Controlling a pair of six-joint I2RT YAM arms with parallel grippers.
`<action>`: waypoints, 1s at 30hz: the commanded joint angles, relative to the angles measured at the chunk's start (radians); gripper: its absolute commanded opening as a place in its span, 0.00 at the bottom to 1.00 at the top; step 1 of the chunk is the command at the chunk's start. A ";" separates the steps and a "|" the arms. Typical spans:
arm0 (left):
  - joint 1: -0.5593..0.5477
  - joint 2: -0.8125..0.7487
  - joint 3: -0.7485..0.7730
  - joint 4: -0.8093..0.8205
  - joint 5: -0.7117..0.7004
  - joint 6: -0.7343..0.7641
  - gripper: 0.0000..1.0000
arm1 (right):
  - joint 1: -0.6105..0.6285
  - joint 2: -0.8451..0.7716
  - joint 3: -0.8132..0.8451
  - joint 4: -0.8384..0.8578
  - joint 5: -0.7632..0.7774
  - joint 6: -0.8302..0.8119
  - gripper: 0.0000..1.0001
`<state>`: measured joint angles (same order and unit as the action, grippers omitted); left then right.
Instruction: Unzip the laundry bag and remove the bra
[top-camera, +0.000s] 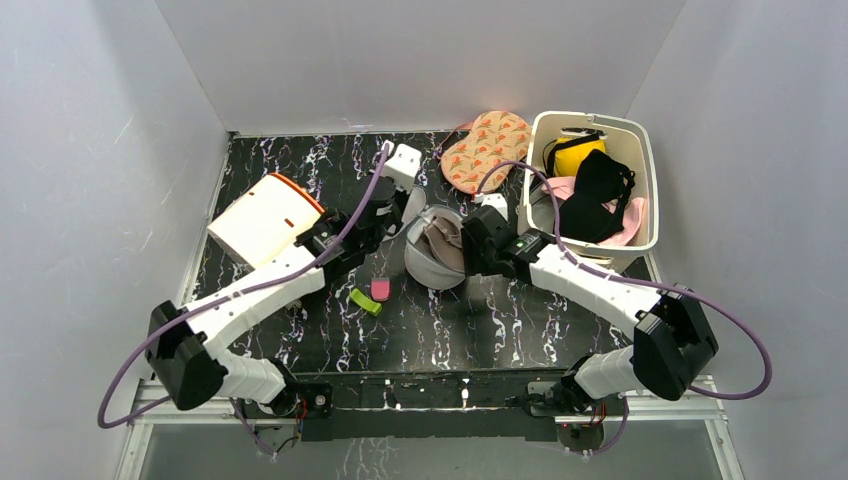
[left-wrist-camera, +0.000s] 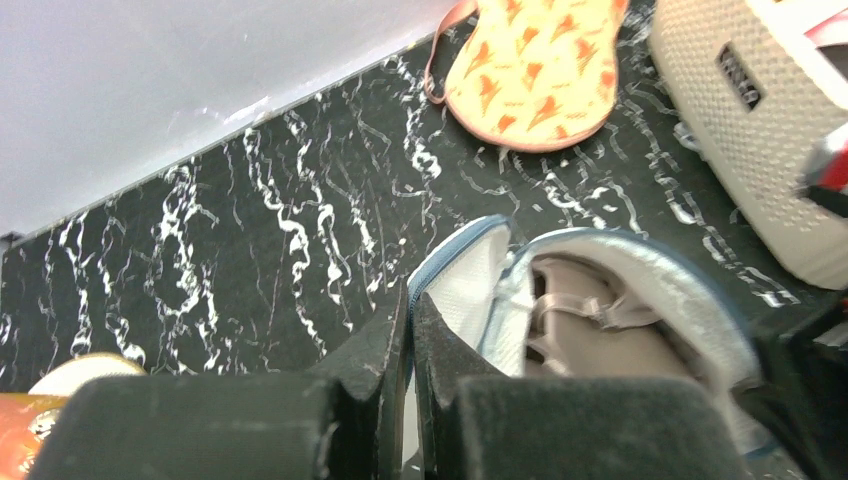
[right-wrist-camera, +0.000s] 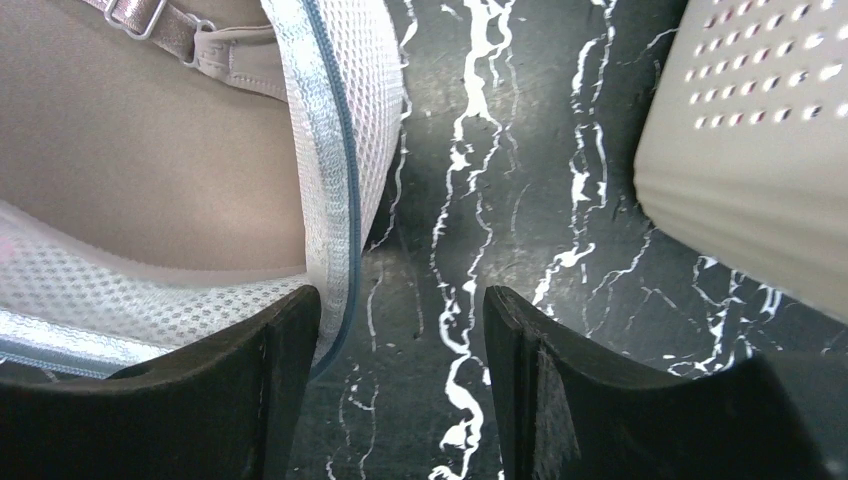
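The laundry bag (top-camera: 436, 262), a white-grey mesh pouch with a blue zip rim, lies unzipped mid-table. A beige bra (top-camera: 441, 240) sits inside it, its strap and ring visible in both wrist views (left-wrist-camera: 600, 325) (right-wrist-camera: 150, 150). My left gripper (top-camera: 397, 224) is at the bag's left side, shut (left-wrist-camera: 412, 300) on the blue-edged rim of the bag's lid flap (left-wrist-camera: 465, 280). My right gripper (top-camera: 468, 246) is at the bag's right side and stands open (right-wrist-camera: 400, 310). Its left finger (right-wrist-camera: 260, 370) lies over the bag's mesh edge (right-wrist-camera: 345, 140), with bare table in the gap.
A white slotted basket (top-camera: 640, 150) (left-wrist-camera: 760, 140) (right-wrist-camera: 750, 150) holding yellow, black and pink garments stands at the back right. An orange patterned pad (top-camera: 487, 150) (left-wrist-camera: 530, 70) lies behind the bag. A white and orange box (top-camera: 262, 218) sits at the left, with green (top-camera: 366, 301) and pink (top-camera: 380, 289) clips nearby.
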<state>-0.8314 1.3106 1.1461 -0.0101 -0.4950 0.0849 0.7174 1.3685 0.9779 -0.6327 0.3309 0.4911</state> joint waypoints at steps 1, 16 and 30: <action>0.065 0.044 0.064 -0.090 -0.009 -0.068 0.00 | -0.042 0.008 0.033 0.059 -0.036 -0.109 0.54; 0.116 0.100 0.093 -0.136 0.043 -0.078 0.98 | -0.047 -0.002 0.077 0.055 -0.127 -0.201 0.57; 0.115 -0.041 0.006 -0.034 0.106 -0.054 0.98 | -0.045 0.027 0.257 0.062 -0.179 -0.270 0.94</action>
<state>-0.7155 1.3556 1.1778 -0.1051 -0.4076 0.0162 0.6724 1.3865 1.1370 -0.6083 0.1802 0.2523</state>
